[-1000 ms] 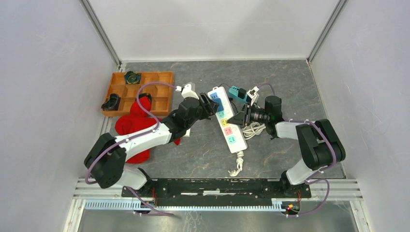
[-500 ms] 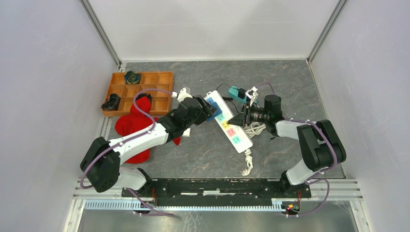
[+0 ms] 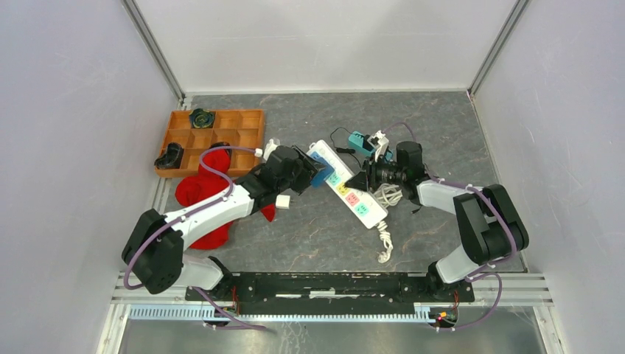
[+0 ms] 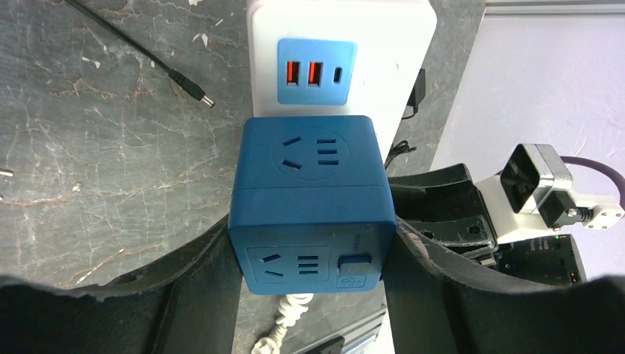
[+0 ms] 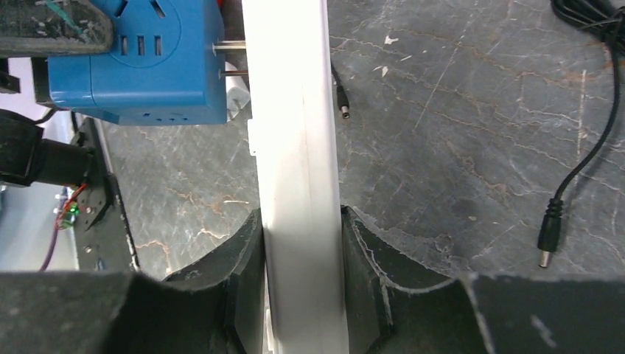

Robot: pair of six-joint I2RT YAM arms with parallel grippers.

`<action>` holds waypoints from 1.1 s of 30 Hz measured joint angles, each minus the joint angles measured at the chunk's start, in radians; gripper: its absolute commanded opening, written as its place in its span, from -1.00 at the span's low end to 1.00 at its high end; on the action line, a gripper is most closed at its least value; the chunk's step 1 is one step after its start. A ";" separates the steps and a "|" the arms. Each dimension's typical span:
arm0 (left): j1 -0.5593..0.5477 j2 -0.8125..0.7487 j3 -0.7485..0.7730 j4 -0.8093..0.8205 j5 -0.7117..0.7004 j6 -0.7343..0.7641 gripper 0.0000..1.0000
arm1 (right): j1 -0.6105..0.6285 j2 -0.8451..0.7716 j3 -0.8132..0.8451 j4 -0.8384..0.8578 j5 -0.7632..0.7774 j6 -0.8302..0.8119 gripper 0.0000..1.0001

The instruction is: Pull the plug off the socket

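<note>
A white power strip (image 3: 346, 186) lies slanted on the grey table, lifted face up. A blue cube plug (image 3: 321, 175) sits at its far end. My left gripper (image 3: 313, 171) is shut on the blue cube plug (image 4: 309, 203), with the strip's USB panel (image 4: 315, 72) beyond it. My right gripper (image 3: 362, 180) is shut on the power strip (image 5: 298, 184), gripping its front and back faces. In the right wrist view the blue plug (image 5: 147, 63) stands slightly off the strip, with its metal prongs (image 5: 230, 59) partly bared between them.
An orange compartment tray (image 3: 210, 140) with small dark items sits at the back left, a red cloth (image 3: 210, 192) beside it. A teal adapter (image 3: 360, 140) and black cable with a barrel jack (image 5: 549, 236) lie behind the strip. The strip's coiled white cord (image 3: 383, 240) trails toward me.
Both grippers and the strip have rotated. The blue plug has drawn away from the strip, toward the left arm. The cord's end trails further right.
</note>
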State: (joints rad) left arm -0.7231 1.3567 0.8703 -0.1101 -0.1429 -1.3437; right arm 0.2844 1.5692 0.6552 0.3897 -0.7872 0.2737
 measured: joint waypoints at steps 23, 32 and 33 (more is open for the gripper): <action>0.076 -0.282 -0.061 0.042 0.051 0.561 -0.96 | -0.061 0.057 0.020 -0.037 0.172 -0.042 -1.00; 0.233 -0.048 -0.111 0.084 0.241 0.734 -0.91 | -0.071 0.100 0.040 -0.038 0.047 -0.070 -0.94; 0.247 -0.020 -0.111 0.084 0.251 0.744 -0.89 | -0.071 0.102 0.041 -0.041 0.039 -0.072 -0.93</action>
State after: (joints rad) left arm -0.4763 1.3365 0.7589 -0.0265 0.1078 -0.5995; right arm 0.2138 1.6711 0.6964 0.3485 -0.7479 0.2012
